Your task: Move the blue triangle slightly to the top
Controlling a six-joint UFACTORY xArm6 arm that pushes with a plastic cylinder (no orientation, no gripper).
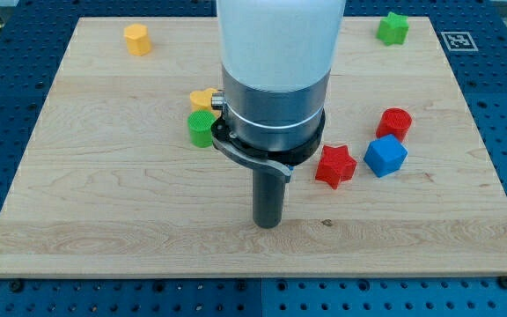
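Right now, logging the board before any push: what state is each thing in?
My tip: touching no block.
Blue triangle: mostly hidden by arm.
Centre yellow block: partly hidden by arm.
Green cylinder: partly hidden by arm.
Red star: free.
Blue cube: free.
Red cylinder: free.
Top-left yellow block: free.
Green star: free.

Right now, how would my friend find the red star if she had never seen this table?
Start at the wooden board and look to the view's right of the big white arm. Three blocks cluster there: a red cylinder, a blue cube and the red star. The star is the one nearest the arm, and the only one with pointed arms.
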